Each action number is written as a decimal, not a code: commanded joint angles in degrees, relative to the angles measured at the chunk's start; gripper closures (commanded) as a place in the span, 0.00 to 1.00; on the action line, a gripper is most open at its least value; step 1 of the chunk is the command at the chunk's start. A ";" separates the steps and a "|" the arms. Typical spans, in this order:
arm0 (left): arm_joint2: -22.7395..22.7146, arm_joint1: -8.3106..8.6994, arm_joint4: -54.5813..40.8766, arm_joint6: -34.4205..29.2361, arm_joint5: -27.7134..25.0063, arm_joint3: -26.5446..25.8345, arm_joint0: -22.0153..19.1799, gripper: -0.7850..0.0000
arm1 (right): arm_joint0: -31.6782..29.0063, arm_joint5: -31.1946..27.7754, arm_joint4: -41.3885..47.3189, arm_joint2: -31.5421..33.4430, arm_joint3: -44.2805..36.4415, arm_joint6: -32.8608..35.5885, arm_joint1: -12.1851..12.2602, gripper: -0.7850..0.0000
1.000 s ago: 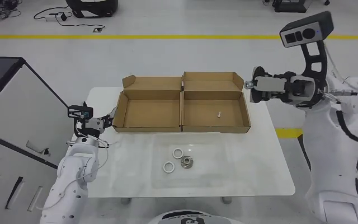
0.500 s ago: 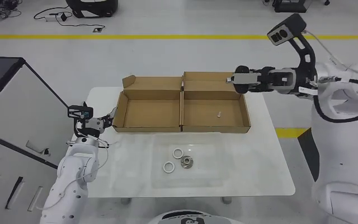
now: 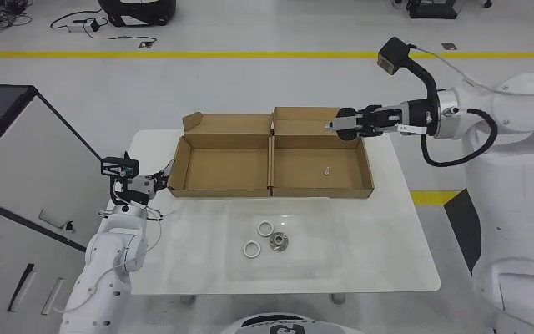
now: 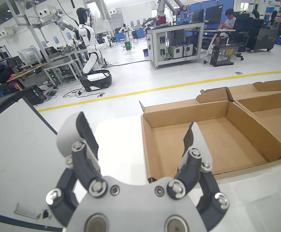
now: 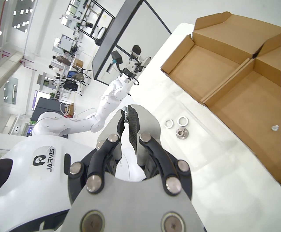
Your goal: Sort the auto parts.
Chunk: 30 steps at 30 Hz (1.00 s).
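Jaws of the right gripper (image 5: 125,114) pinch a small threaded metal bolt (image 5: 125,110) (right wrist view). Left wrist view: left gripper (image 4: 137,125) spread wide, beside the left brown cardboard box (image 4: 230,140). Top view: right gripper above the right cardboard box's (image 3: 300,171) far edge; two silver rings (image 3: 265,227) and a flanged bushing (image 3: 278,242) toward the white table's (image 3: 375,242) front edge.

Robotics lab: humanoid robot (image 4: 86,35) on wheeled base, equip. racks (image 4: 173,47), monitors (image 4: 214,11), yellow floor line (image 4: 153,89).
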 commanded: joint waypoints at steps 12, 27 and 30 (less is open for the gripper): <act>0.00 0.00 0.00 0.00 0.00 0.00 0.00 0.00 | 6.32 -1.52 -9.03 -7.66 5.95 3.06 0.82 1.00; 0.00 0.00 0.00 0.00 0.00 0.00 0.00 0.00 | 15.92 -4.10 -13.71 -19.52 13.72 3.06 1.69 1.00; 0.00 0.00 0.00 0.00 0.00 0.00 0.00 0.00 | 18.35 -5.03 -14.65 -22.22 15.54 3.06 1.85 1.00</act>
